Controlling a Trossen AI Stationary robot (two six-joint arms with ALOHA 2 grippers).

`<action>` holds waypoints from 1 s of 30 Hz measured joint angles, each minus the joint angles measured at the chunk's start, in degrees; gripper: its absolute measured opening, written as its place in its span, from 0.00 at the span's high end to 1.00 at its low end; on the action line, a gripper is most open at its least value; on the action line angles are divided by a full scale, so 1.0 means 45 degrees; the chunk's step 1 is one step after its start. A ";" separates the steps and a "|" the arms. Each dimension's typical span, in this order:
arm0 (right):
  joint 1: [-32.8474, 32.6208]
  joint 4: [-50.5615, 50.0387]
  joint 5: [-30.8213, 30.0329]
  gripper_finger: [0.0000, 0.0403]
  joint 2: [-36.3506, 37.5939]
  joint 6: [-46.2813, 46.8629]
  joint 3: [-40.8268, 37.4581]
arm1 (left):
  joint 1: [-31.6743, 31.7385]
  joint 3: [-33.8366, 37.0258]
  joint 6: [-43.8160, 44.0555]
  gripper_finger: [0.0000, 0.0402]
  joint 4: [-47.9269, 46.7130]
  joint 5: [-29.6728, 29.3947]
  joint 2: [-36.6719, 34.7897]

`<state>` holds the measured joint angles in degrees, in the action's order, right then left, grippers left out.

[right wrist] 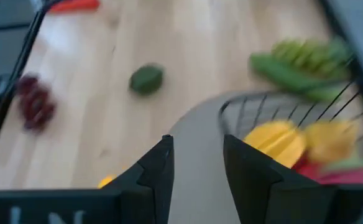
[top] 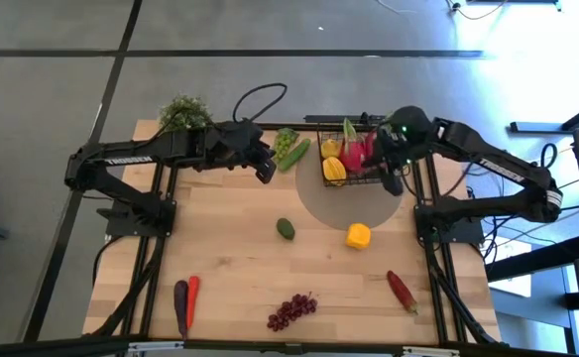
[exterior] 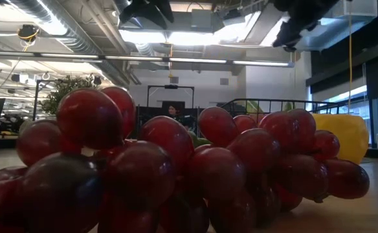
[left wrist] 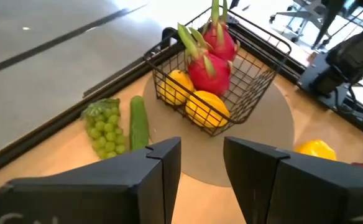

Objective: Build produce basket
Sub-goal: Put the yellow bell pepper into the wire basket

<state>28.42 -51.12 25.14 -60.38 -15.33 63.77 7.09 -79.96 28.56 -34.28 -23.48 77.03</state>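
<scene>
Both sets of fingers are spread apart and holding nothing. The left gripper [top: 266, 169] hangs over the surface [top: 240, 268] just beside the green grapes [top: 295, 153] and cucumber [top: 285, 141], while the right gripper [top: 393, 180] sits at the basket's [top: 369, 179] near corner.

The job looks less than half done, I'd say. The basket, on a round grey mat [top: 354, 210], holds two pink dragon fruits [left wrist: 209, 68], a lemon [left wrist: 172, 86] and what looks like a starfruit [left wrist: 206, 109]. Still loose: the avocado [top: 286, 229], yellow pepper [top: 358, 236], chili [top: 402, 291], purple grapes [top: 290, 311], carrot [top: 192, 297] and eggplant [top: 180, 307].
</scene>
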 joint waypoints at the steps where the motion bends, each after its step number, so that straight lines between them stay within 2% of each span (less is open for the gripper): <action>1: -0.0185 -0.0437 -0.0013 0.68 0.0070 0.0009 0.0000 | 0.0050 0.0000 0.0000 0.73 -0.0005 0.0104 0.0000; 9: -0.2027 -0.3285 -0.0013 0.68 0.0296 0.1041 0.0000 | 0.0606 0.0000 -0.0036 0.73 -0.0599 0.1692 0.0000; 13: -0.2851 -0.3912 -0.0047 0.68 0.0259 0.2196 0.0000 | 0.0934 0.0000 -0.0652 0.73 -0.1159 0.2665 0.0000; 16: -0.3406 -0.3899 -0.0692 0.68 0.0257 0.3067 0.0000 | 0.1158 0.0000 -0.1401 0.73 -0.1378 0.3927 0.0000; 22: -0.4051 -0.3899 -0.2115 0.68 0.0257 0.4410 0.0000 | 0.1618 0.0000 -0.3543 0.73 -0.1370 0.7843 0.0000; 24: -0.4120 -0.3899 -0.2261 0.68 0.0257 0.4695 0.0000 | 0.1683 0.0000 -0.4379 0.73 -0.1375 0.8506 0.0000; 28: -0.4127 -0.3899 -0.2340 0.68 0.0257 0.4688 0.0000 | 0.1617 0.0000 -0.5621 0.73 -0.1375 0.9012 0.0000; 30: -0.4127 -0.3892 -0.2340 0.68 0.0257 0.4682 0.0000 | 0.1571 0.0000 -0.6214 0.73 -0.1384 0.9760 0.0000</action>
<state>9.85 -68.63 14.61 -59.22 5.74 63.77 14.16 -79.96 0.59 -40.51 20.44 77.03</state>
